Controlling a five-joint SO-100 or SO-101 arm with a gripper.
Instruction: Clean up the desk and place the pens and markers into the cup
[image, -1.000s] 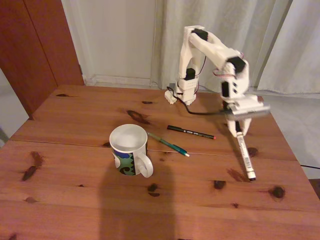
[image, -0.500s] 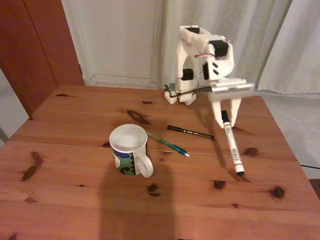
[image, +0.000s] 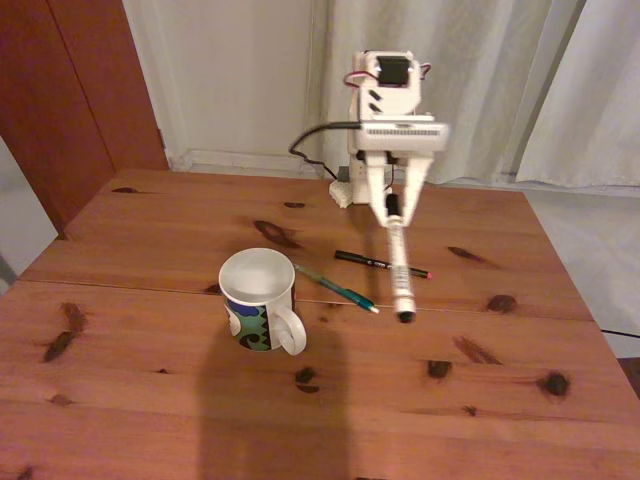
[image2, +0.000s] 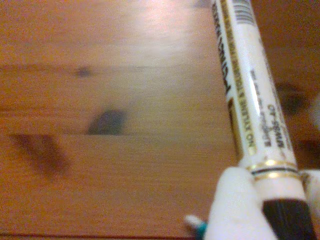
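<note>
- Since 1 s ago the arm swung from the desk's right side to the middle near the back edge, & the white marker (image: 399, 268) went with it, up off the wood.
- Gripper (image: 393, 207) is clamped on the marker's black cap end; marker hangs down, other end low, in the air.
- Wrist view: marker barrel (image2: 251, 95) w/ gold bands & print runs up the pic, a white finger (image2: 235, 205) pressed on it, black cap at the bottom.
- Cup (image: 258, 298) stands upright left of the middle of the desk (image: 130, 400), handle toward the front edge. Same spot as before.
- Teal-green pen (image: 337, 288) lies flat just right of the cup, white tip pointing to the front-right.
- Thin black pen (image: 381, 264) w/ red end lies behind it, nearer the back edge. Both pens didn't move.
- Marker hangs right of the cup, over the black pen, not over the cup.
</note>
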